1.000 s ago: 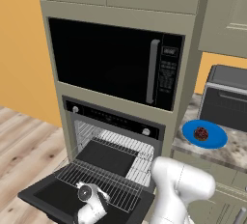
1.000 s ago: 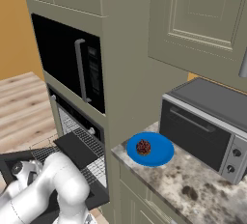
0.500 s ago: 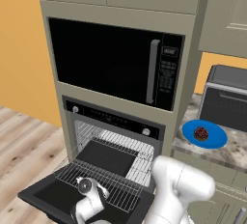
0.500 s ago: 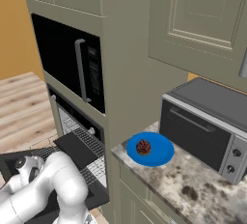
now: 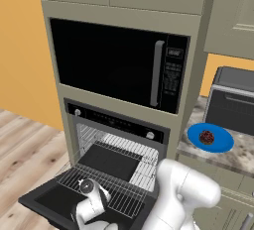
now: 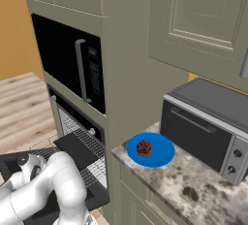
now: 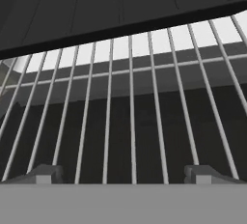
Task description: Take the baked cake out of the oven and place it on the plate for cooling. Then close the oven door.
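Note:
The baked cake (image 5: pixel 206 137) (image 6: pixel 144 147), a small dark brown lump, rests on the blue plate (image 5: pixel 221 142) (image 6: pixel 160 155) on the counter. The oven (image 5: pixel 116 125) stands open, and the oven door (image 5: pixel 42 203) (image 6: pixel 97 197) lies flat with a wire rack (image 5: pixel 124 194) pulled out over it. A dark tray (image 5: pixel 109 161) sits inside. My wrist (image 5: pixel 90 194) (image 6: pixel 26 163) hangs low over the door and rack. My gripper (image 7: pixel 124 174) is open with nothing between its fingertips (image 7: pixel 46 172), and the rack's bars (image 7: pixel 131 121) are close in front of it.
A black microwave (image 5: pixel 119 63) with a vertical handle sits above the oven. A silver toaster oven (image 6: pixel 208 122) stands on the speckled counter (image 6: pixel 193 190) behind the plate. Cabinets hang overhead. Wooden floor (image 5: pixel 25 144) lies left of the open door.
My hand has shifted slightly and risen a little over the open door and rack. The jaws stay wide open. Cake and plate have not moved.

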Robot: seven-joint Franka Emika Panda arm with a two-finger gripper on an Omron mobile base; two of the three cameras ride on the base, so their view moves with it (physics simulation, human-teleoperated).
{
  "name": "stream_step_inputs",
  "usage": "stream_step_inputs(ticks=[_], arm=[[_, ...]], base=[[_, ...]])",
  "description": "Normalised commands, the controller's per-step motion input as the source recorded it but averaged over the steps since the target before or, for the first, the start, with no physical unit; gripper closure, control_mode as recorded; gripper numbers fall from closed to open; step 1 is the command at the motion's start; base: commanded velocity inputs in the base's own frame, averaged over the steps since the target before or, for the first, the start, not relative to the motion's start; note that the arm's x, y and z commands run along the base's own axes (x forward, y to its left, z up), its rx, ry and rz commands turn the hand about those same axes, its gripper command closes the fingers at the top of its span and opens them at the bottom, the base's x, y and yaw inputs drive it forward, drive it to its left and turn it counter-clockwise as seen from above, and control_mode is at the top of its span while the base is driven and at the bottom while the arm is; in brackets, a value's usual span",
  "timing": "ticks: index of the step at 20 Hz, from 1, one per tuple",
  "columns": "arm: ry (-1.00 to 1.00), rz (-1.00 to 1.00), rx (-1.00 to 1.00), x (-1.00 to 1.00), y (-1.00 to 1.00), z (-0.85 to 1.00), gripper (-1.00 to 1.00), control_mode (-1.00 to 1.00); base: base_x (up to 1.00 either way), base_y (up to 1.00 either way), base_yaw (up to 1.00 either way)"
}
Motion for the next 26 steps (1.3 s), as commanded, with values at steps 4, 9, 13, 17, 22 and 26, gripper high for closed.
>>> stream_step_inputs(ticks=[4,9,13,17,22,26], arm=[[-0.03,0.0,-0.03,0.21,0.0,-0.31,-1.0,-1.0],[-0.09,0.0,-0.04,0.11,0.0,-0.33,-1.0,-1.0],[-0.09,0.0,-0.03,0.03,0.0,-0.34,-1.0,-1.0],[-0.1,0.0,-0.02,0.14,0.0,-0.32,-1.0,-1.0],[-0.12,0.0,-0.02,0.14,0.0,-0.29,-1.0,-1.0],[-0.11,0.0,-0.03,0.15,0.0,-0.32,-1.0,-1.0]], base=[[0.0,0.0,0.0],[0.0,0.0,0.0],[0.0,0.0,0.0],[0.0,0.0,0.0],[0.0,0.0,0.0],[0.0,0.0,0.0]])
